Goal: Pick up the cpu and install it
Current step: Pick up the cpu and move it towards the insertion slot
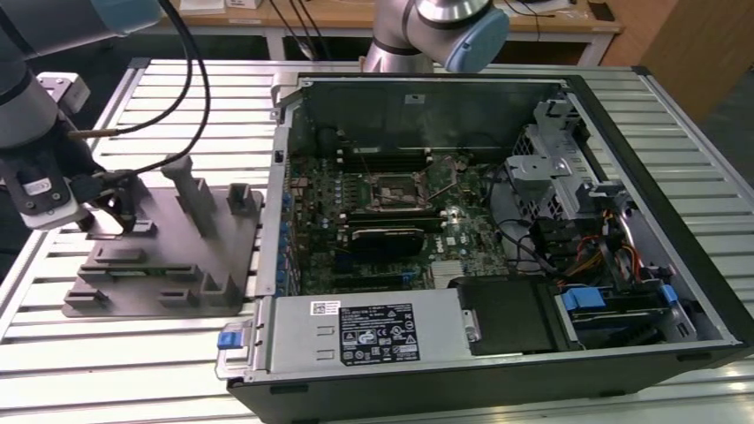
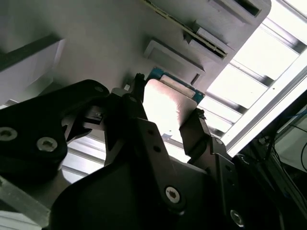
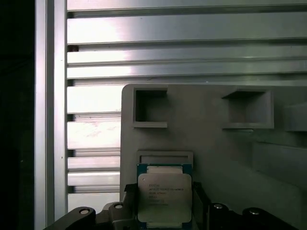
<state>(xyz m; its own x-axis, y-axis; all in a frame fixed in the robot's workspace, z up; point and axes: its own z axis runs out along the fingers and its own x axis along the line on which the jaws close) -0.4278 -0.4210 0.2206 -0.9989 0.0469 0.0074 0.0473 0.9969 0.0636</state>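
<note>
Hand [image 2: 166, 112] grips the cpu [image 3: 164, 196] by 2 opposite edges, at the grey tray [image 3: 216, 158].

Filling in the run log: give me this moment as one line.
gripper: astride cpu | cpu: against grey tray, exterior view's left of computer case | installed: no

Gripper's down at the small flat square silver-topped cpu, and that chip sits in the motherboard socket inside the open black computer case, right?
Not in the motherboard socket. The small flat square silver-topped cpu is at the grey plastic tray with upright posts, outside the open black computer case; the first wrist view shows it. The gripper is indeed down at it.
</note>
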